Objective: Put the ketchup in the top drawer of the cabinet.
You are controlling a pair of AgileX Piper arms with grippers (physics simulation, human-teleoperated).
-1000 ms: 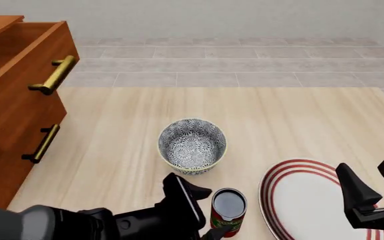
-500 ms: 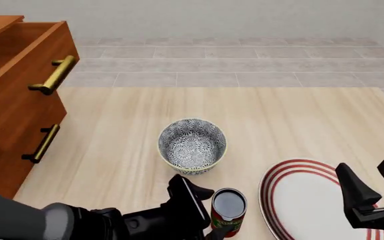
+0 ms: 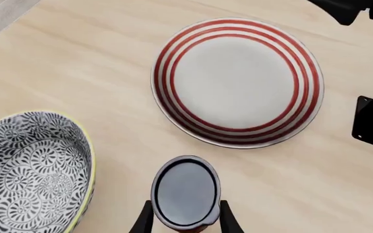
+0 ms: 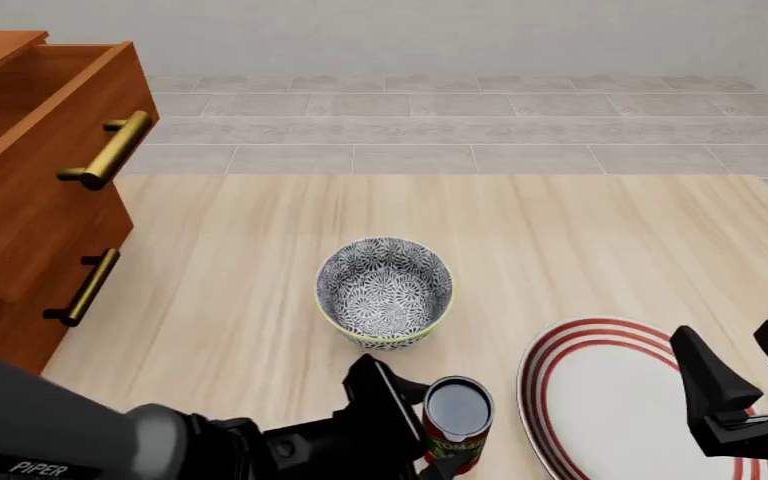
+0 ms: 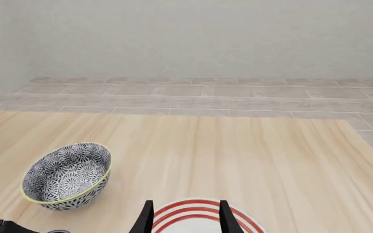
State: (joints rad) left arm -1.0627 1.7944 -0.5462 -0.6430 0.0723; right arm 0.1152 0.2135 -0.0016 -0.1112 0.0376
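My left pincer has its fingers against both sides of the ketchup, which stands near the worktop's near edge. The top drawer is open; lifting and carrying remain. My right pincer idles, spread.

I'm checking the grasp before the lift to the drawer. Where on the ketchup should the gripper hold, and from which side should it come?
Grip the ketchup across its round side wall, below the dark top, coming in level from the arms' side. It stands upright, and the left gripper already has a finger on either side. The bowl and plate crowd the other approaches.
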